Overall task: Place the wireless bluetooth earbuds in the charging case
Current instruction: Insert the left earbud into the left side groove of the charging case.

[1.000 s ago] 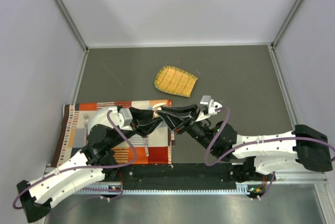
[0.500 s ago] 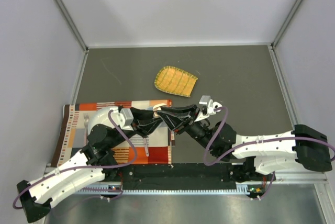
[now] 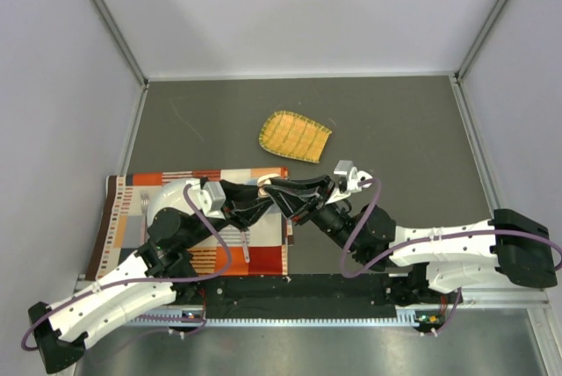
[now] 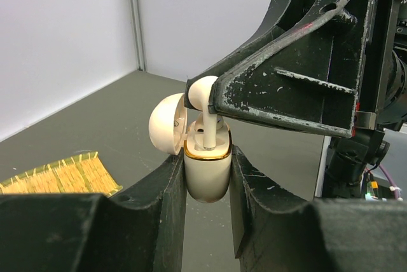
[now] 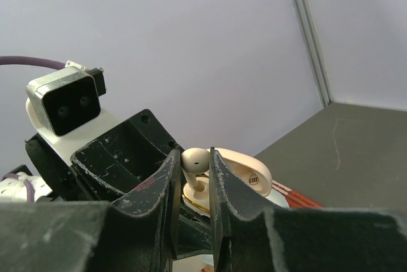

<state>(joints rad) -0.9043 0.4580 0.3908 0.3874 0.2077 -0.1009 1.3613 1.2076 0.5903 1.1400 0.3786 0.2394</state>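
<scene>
In the left wrist view my left gripper [image 4: 206, 161] is shut on the cream charging case [image 4: 206, 180], which has a gold rim and stands upright with its lid [image 4: 166, 122] swung open to the left. My right gripper [image 5: 194, 157] is shut on the head of one white earbud [image 5: 196, 159]. The earbud's stem [image 4: 208, 133] points down into a slot of the case [image 5: 198, 194]. In the top view both grippers meet over the cloth's right edge, left gripper [image 3: 250, 193] and right gripper [image 3: 274, 188]. No other earbuds show.
A yellow woven mat [image 3: 295, 136] lies on the dark table beyond the grippers. An orange, brown and white patterned cloth [image 3: 132, 191] lies at the near left under the left arm, with a utensil [image 3: 246, 249] on it. Grey walls close in both sides.
</scene>
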